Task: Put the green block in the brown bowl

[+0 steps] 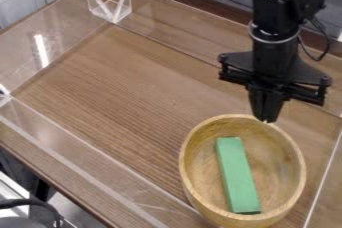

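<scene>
Green block [239,175]: lay flat inside brown bowl [195,168], lengthwise, free of any grip | Bowl: stood on wooden worktop [120,82], near corner | Gripper [269,113]: jaws closed, empty, pointed straight down, above bowl's far rim, apart from block

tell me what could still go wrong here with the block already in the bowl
The long flat bright green block already lies inside the round tan wooden bowl, so little remains. Two risks:
1. The shut black gripper hangs right at the bowl's far rim; dropping or swinging toward the camera could knock or tip the bowl.
2. The bowl sits near the front corner of the wooden table, by the clear wall; a nudge could push it against that wall.
</scene>
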Robot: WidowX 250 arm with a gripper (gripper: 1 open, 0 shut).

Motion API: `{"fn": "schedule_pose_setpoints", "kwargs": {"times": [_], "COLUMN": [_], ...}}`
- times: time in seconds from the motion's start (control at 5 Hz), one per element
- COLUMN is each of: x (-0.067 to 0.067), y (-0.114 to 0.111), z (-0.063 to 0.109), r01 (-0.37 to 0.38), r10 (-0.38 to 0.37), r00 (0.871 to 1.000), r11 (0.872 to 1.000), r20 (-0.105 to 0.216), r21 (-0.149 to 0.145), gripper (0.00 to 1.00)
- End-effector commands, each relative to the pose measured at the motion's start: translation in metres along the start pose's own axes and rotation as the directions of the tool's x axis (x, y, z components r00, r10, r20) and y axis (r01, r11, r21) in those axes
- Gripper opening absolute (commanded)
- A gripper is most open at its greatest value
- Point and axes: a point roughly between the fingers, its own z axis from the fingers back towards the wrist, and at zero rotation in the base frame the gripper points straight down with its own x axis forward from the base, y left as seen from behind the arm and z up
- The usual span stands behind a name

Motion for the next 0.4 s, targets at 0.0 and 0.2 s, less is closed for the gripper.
{"fn": "schedule_pose_setpoints", "kwargs": {"times": [0.0, 0.2], "x": [0.0159, 0.0196], "y": [-0.0025, -0.0017], "z": [0.0125, 0.0114], "r01": [-0.004, -0.003], "r10": [0.006, 0.004], "r00": [0.998, 0.998], "r11": [1.0, 1.0], "r20": [0.056, 0.057], "r21": [-0.023, -0.023], "gripper": [0.0, 0.0]}}
